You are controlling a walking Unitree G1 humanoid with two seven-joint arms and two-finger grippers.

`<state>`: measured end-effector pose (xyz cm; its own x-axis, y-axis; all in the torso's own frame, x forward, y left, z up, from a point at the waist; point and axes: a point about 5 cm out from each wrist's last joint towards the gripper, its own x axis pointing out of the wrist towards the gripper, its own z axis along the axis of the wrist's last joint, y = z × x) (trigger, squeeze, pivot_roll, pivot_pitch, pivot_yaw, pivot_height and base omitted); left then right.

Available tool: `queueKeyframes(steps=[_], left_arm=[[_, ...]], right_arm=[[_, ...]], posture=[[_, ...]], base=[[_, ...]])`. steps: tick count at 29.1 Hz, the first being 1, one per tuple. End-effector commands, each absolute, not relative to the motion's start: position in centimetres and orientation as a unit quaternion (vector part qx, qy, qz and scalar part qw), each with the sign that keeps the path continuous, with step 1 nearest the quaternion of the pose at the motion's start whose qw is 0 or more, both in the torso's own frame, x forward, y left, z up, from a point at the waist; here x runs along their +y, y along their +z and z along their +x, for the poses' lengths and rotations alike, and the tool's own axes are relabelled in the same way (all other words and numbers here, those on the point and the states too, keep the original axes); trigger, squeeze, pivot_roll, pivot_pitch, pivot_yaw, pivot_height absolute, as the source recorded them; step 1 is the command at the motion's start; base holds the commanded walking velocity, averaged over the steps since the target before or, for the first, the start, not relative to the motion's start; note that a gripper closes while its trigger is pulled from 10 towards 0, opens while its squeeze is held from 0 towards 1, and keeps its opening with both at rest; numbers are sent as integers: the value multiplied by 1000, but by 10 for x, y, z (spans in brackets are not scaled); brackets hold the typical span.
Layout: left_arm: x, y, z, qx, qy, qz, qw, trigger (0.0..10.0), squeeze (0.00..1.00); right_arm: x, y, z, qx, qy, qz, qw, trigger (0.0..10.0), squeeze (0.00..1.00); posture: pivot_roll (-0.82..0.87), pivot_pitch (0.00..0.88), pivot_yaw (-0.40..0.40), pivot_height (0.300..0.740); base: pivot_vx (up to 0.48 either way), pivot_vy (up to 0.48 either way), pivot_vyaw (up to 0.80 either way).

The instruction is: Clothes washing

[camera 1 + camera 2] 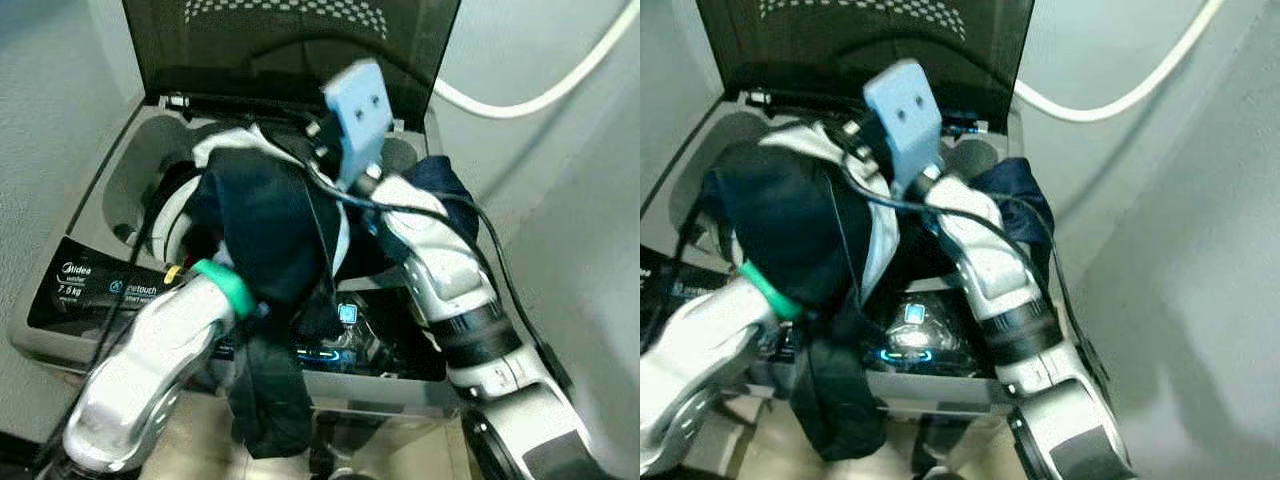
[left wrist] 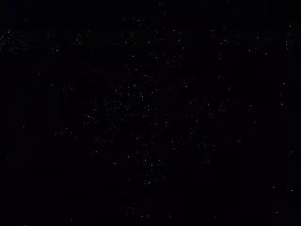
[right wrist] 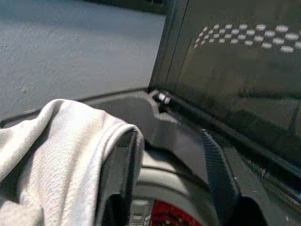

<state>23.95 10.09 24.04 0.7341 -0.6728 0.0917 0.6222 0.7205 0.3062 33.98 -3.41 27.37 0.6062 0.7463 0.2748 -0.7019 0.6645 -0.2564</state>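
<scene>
Both arms are reaching over the open washer, whose lid is standing upright at the back edge. The right gripper is hovering over the drum mouth near the back edge, its fingers spread apart with a white garment draped over one of them. The left gripper is buried under dark clothes heaped over the drum and hanging down over the front edge, so I cannot tell its state; its wrist view is all black.

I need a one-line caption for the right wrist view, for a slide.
Right gripper above the open washing machine, a white garment draped over one finger, the raised lid behind.
</scene>
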Motion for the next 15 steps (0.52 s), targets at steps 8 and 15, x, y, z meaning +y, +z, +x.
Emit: queueKeyframes(steps=[8,15], left_arm=[[136,240,211,-65,-347,133,926,10000,0],[165,262,244,-120,-162,8,980,10000,0]], right_arm=[[-53,269,340,-176,396,-117,893,10000,1000],[-60,289,367,-159,283,15,946,10000,0]], posture=[[96,64,-12,740],[111,48,-32,740]], base=[[0,0,0],[0,0,0]])
